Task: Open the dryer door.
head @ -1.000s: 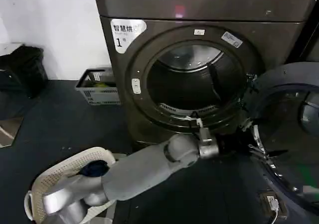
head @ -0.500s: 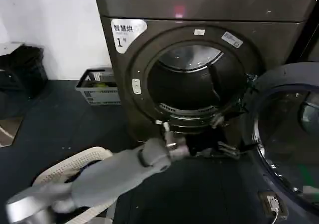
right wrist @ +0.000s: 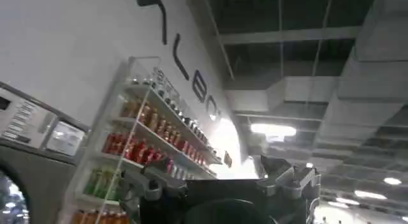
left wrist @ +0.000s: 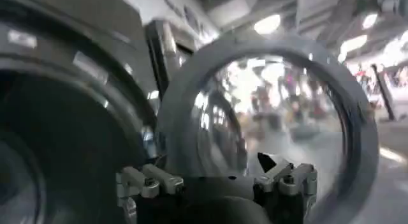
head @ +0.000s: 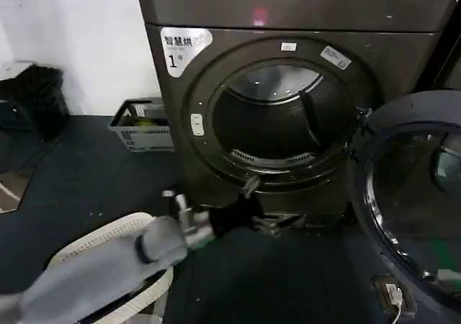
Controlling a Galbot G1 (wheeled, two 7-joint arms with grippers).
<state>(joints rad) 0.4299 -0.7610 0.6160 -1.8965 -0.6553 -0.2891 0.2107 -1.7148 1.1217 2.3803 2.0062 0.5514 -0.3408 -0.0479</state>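
dryer door (head: 410, 201) hangs open, drum seemingly empty; left tool (head: 263, 212) spread, holding nothing; right tool (right wrist: 223, 180) spread too.

door: dryer door (head: 407, 201), big round porthole, dark tinted glass, chrome ring, grey-brown outer rim
state: swung fully open
hinge: approx 3 o'clock of drum opening
pose: looks upright; rim partly cropped

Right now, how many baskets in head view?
2: a grey basket on the floor left of the dryer, and a white basket near, partly under the left arm.
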